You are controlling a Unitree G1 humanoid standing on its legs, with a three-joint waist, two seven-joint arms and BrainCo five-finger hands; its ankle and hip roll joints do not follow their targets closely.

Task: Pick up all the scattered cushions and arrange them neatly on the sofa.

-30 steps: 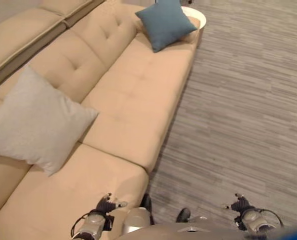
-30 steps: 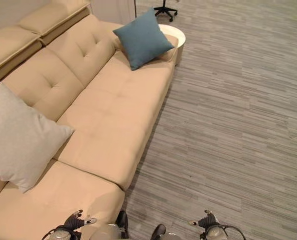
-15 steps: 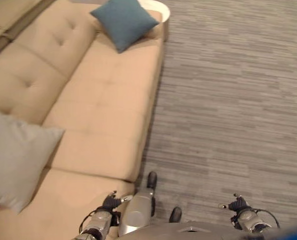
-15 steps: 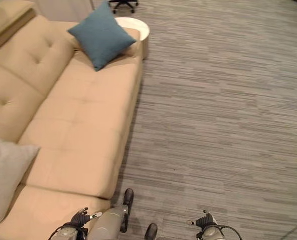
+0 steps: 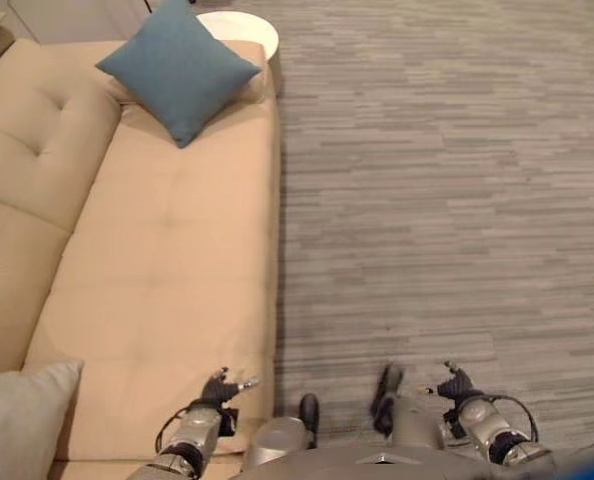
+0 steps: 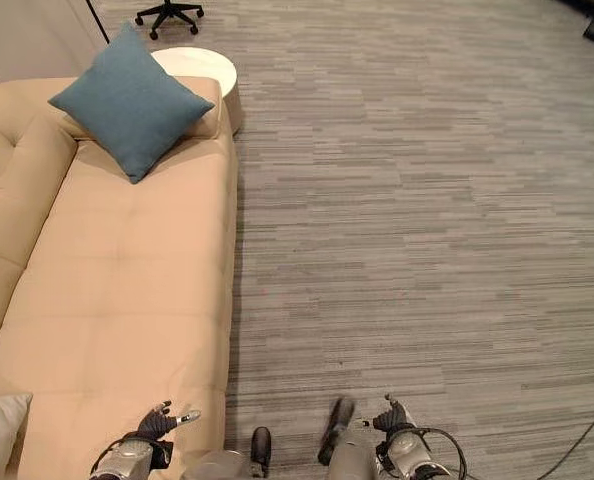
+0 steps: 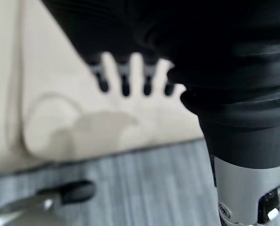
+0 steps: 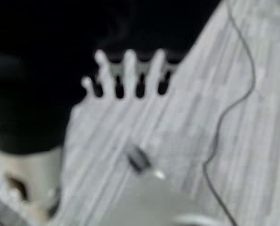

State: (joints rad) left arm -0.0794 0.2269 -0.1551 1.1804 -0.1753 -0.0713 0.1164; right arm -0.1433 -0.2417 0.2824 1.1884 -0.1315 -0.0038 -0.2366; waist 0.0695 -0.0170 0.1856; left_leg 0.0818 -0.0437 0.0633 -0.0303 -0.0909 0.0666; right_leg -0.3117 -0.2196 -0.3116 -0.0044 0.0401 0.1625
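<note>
At the left, a grey cushion [image 5: 17, 425] pokes in at the near corner of the sofa [image 5: 167, 270], lying on the seat. Further along, a blue cushion [image 5: 175, 67] leans on the far end of the seat, against the arm, with a round white side table [image 5: 242, 28] just beyond it and an office chair [image 6: 169, 12] on the floor past that.

Our left hand [image 5: 220, 388] hangs low over the near front edge of the seat, fingers straight and relaxed, holding nothing. Our right hand [image 5: 455, 385] hangs over the striped floor [image 5: 447, 200], well clear of the sofa, fingers likewise loose and empty.

Both cushions we can see already lie on the sofa, and the stretch of floor in view carries none. So we judge the step in hand to be a search: we should sweep our gaze across the floor to the right and beyond before we commit either arm. To do it well, we keep both hands low and relaxed as they are, so they do not brush the seat.

The grey cushion lies near our left hand, to its left. The blue cushion is well apart from both hands, at the far end.
</note>
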